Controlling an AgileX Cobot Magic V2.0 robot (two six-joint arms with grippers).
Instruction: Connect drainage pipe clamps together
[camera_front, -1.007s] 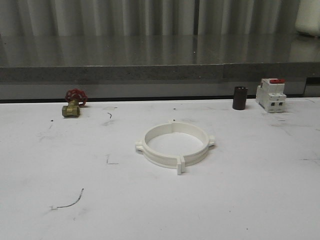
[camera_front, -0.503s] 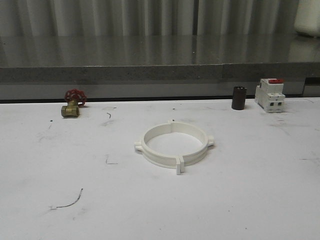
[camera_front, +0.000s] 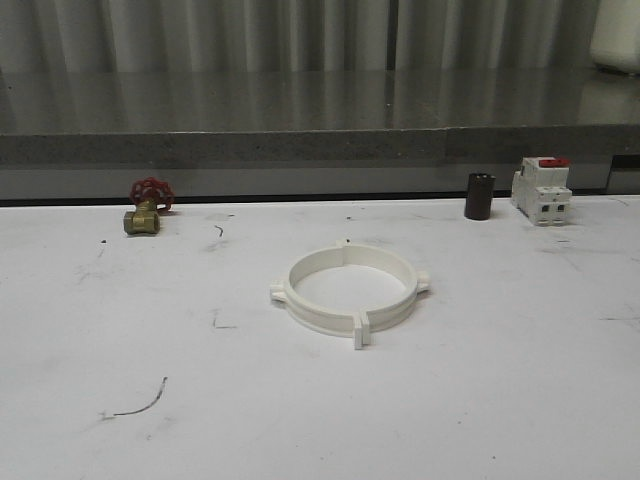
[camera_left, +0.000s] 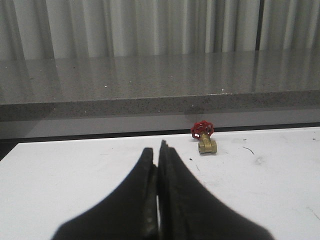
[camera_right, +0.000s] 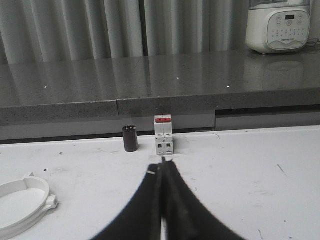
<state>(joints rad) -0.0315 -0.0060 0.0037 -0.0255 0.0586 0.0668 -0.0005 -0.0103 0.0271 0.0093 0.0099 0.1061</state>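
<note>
- In the right wrist view the drainage pipe clamps (camera_right: 22, 207) are cut off by the picture's edge, so just one curved stretch and a single outer tab can be seen.
- The front view shows the drainage pipe clamps (camera_front: 348, 292) whole: two white half-rings lying flat at the middle of the white table (camera_front: 500, 400), their flat ends meeting to form a closed ring; whether the ends are actually latched is hard to make out.
- The left gripper (camera_left: 159, 165) has its dark fingers pressed together with nothing between them, and it is raised above the table.
- The right gripper (camera_right: 162, 167) is likewise closed and empty, its tips appearing just below the foot of the white breaker (camera_right: 163, 134).
- From the ring, a brass valve (camera_front: 146, 208) with a red handwheel sits at ten o'clock, well apart.
- A dark cylinder (camera_front: 479, 196) and the breaker (camera_front: 542, 189) stand near each other at about two o'clock, by the table's far edge.
- Nothing lies between either gripper and the ring.
</note>
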